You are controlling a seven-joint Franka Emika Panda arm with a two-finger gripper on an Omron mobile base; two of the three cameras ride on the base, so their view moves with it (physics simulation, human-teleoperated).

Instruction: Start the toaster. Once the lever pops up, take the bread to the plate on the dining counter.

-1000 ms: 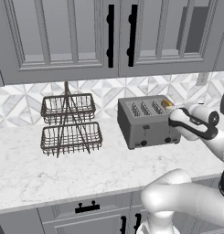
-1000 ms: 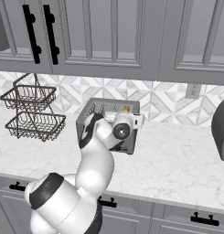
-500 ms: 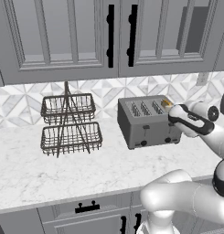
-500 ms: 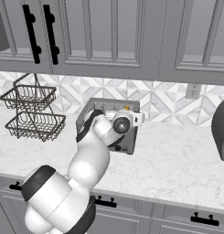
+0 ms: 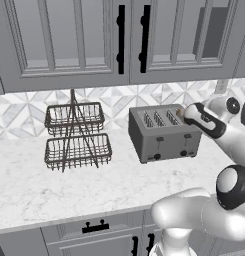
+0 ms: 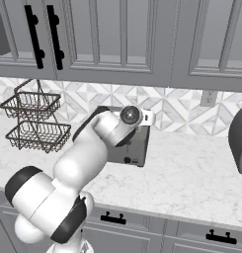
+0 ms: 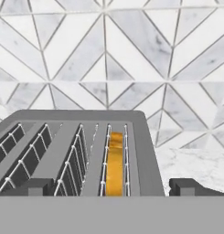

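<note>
My gripper (image 7: 112, 186) hangs with its jaws spread wide and empty over the end of the toaster (image 5: 164, 132), which sits on the marble worktop (image 5: 69, 185) against the patterned tile backsplash (image 7: 109, 55). The bread (image 7: 114, 164) stands down inside the toaster's end slot, straight between my finger tips. A two-tier wire basket (image 5: 76, 136) stands well apart at the toaster's other side, and grey wall cabinets (image 5: 114, 40) hang above. My own forearm covers most of the toaster in the right base view.

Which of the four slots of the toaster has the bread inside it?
The end slot of the toaster, nearest the open gripper. It holds the golden bread; the other three slots are empty.
</note>
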